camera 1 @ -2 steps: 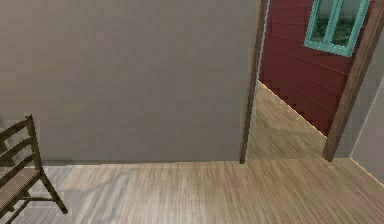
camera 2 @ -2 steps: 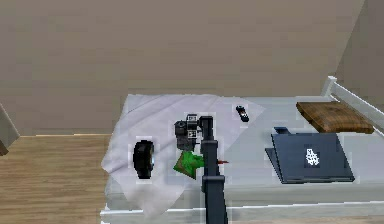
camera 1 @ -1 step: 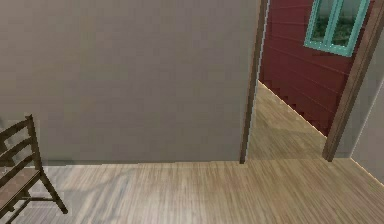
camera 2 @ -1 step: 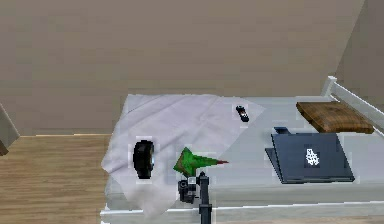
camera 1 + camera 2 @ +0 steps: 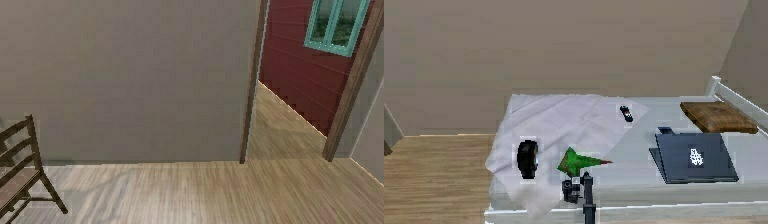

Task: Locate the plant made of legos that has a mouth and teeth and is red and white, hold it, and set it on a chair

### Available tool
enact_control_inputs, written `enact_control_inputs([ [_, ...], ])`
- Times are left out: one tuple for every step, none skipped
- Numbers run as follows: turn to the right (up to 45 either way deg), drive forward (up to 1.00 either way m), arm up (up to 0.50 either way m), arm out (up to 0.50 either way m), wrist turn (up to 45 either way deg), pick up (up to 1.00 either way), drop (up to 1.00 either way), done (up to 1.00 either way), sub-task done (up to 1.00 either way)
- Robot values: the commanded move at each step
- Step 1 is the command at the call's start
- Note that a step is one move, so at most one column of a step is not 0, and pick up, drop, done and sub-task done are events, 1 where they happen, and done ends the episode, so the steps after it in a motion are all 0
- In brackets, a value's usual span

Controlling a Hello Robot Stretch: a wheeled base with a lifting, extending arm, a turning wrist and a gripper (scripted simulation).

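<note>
Supporting surface: bed (image 5: 544, 115), white sheet
Chair (image 5: 20, 170): wooden, forward view's left edge
Green cone-shaped thing (image 5: 582, 160): lying on bed, near front edge, at Gripper
Gripper (image 5: 572, 184): jaws' state and load cannot be told

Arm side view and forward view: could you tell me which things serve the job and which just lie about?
Job: green thing with reddish tip, gripper, chair.
Lying about: black round thing, small dark device, laptop, brown pillow.
</note>
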Motion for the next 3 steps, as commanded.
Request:
enact_control_inputs([
  [0.0, 0.00, 0.10, 0.00, 0.0, 0.00, 0.00, 0.00, 0.00],
  [0.0, 0.00, 0.44, 0.00, 0.0, 0.00, 0.00, 0.00, 0.00],
  [0.0, 0.00, 0.00, 0.00, -45.0, 0.00, 0.00, 0.00, 0.00],
])
